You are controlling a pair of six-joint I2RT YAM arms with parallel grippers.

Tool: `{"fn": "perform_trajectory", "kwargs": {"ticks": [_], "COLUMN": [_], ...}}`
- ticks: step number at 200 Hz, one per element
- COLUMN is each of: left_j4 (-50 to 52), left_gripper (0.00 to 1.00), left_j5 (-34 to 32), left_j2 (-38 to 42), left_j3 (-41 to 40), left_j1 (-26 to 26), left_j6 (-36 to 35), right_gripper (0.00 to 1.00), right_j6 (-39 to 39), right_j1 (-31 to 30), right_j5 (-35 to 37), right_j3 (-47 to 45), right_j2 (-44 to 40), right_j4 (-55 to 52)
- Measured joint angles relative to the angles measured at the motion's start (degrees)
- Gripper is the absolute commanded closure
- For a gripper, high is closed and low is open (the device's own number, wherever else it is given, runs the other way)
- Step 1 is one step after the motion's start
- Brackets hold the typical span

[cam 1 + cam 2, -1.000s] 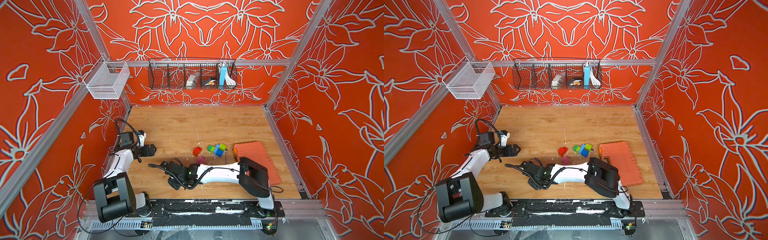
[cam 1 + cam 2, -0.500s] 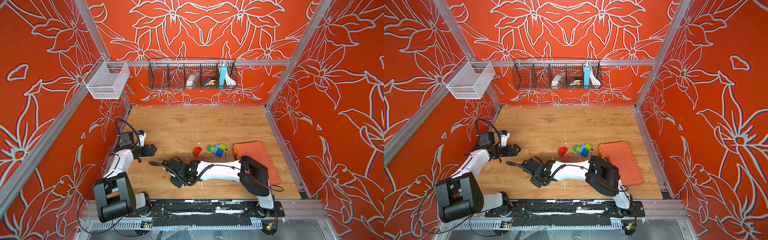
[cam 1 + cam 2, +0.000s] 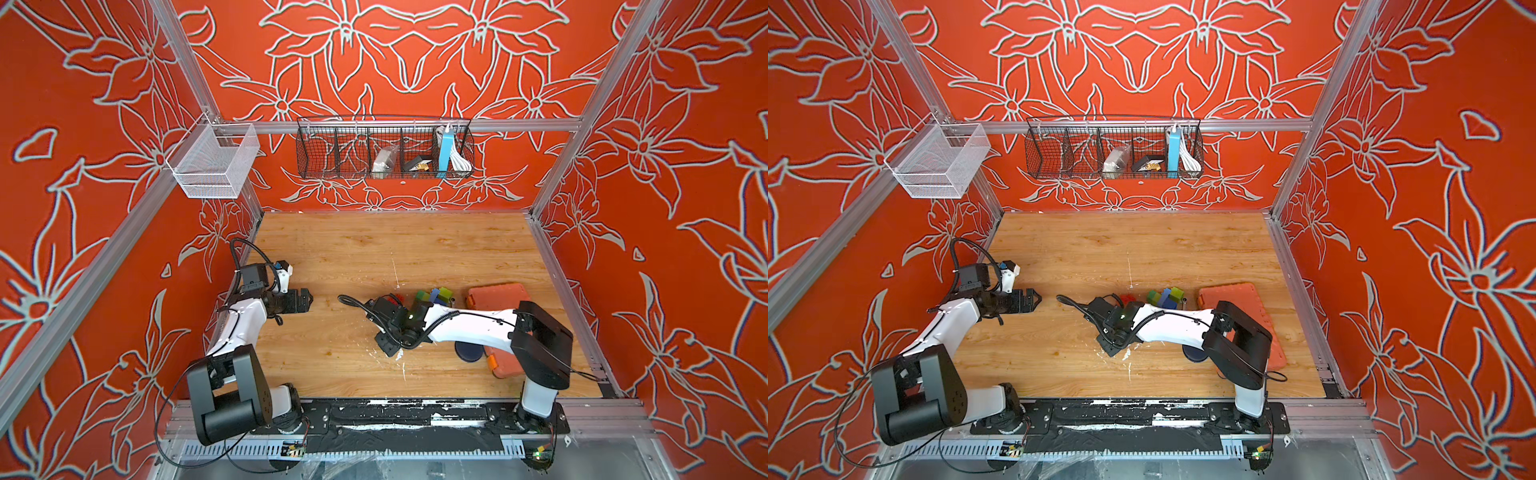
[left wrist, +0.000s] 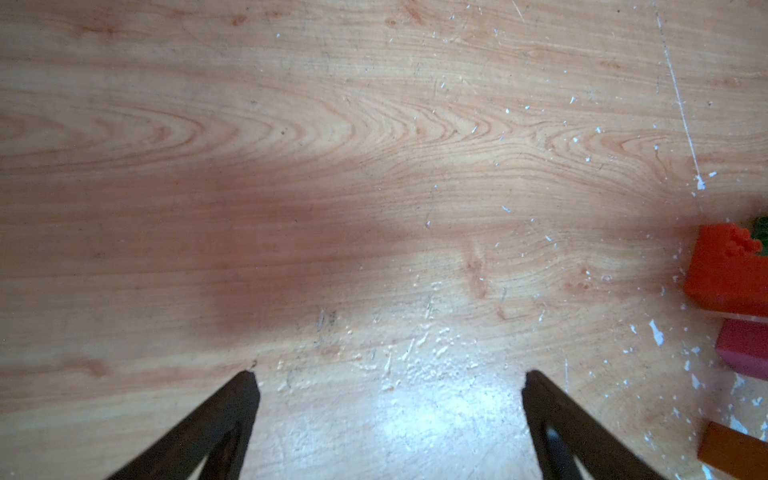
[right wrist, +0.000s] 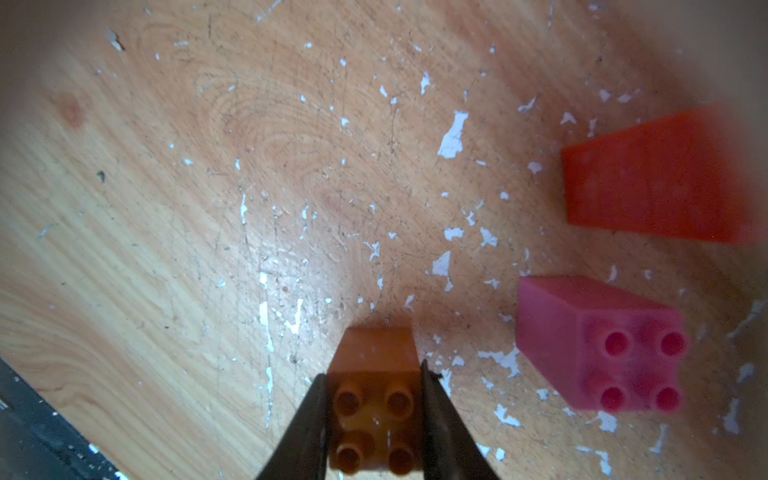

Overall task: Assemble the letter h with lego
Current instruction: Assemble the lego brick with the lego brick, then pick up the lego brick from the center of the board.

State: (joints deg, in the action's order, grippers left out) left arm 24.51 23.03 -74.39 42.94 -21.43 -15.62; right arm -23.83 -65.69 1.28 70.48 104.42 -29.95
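Observation:
My right gripper [image 5: 372, 370] is shut on an amber-brown lego brick [image 5: 374, 419], studs up, low over the wood. In both top views this gripper [image 3: 386, 346] [image 3: 1112, 347] hides the brick. Beside it stand a pink brick [image 5: 598, 345] and a red brick [image 5: 652, 187]. The left wrist view shows the red [image 4: 723, 270], pink [image 4: 744, 351] and amber [image 4: 731, 453] bricks in a row. Green [image 3: 422, 297], blue [image 3: 434, 296] and lime [image 3: 445, 293] bricks sit behind the right arm. My left gripper [image 4: 388, 378] [image 3: 306, 299] is open over bare wood at the left.
An orange tool case [image 3: 498, 293] lies at the right, partly under the right arm. A dark round disc [image 3: 469, 351] sits beneath that arm. A black wire basket [image 3: 384, 149] and a white one [image 3: 216, 162] hang on the walls. The front rail [image 5: 25, 432] is near.
My right gripper has carried the amber brick to the right and slightly away from the front edge, closer to the pink and red bricks. The left arm has not moved.

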Motion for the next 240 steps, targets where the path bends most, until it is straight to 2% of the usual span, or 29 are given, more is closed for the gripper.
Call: {"fn": "perform_trajectory", "kwargs": {"ticks": [30,54,102,135,171,211,240], "left_j4": [0.0,0.0,0.0,0.0,0.0,0.0,0.0], "left_gripper": [0.01,0.01,0.01,0.01,0.01,0.01,0.01], "left_j5": [0.0,0.0,0.0,0.0,0.0,0.0,0.1], "left_j2": [0.0,0.0,0.0,0.0,0.0,0.0,0.0], "left_j3": [0.0,0.0,0.0,0.0,0.0,0.0,0.0], "left_j1": [0.0,0.0,0.0,0.0,0.0,0.0,0.0], "left_j6": [0.0,0.0,0.0,0.0,0.0,0.0,0.0], "right_gripper": [0.45,0.41,0.41,0.41,0.4,0.43,0.51], "right_j6": [0.1,0.6,1.3,3.9,7.7,11.3,13.7], "right_j1": [0.0,0.0,1.4,7.4,13.1,14.1,14.9], "right_j5": [1.2,1.8,1.9,1.9,2.3,0.8,-1.0], "right_j3": [-0.3,-0.2,3.8,9.0,15.6,18.2,20.0], "right_j2": [-0.1,-1.0,-4.9,-5.4,-0.9,6.2,10.6], "right_j4": [-0.8,-2.4,-6.0,-7.7,-9.6,-11.2,-12.2]}}
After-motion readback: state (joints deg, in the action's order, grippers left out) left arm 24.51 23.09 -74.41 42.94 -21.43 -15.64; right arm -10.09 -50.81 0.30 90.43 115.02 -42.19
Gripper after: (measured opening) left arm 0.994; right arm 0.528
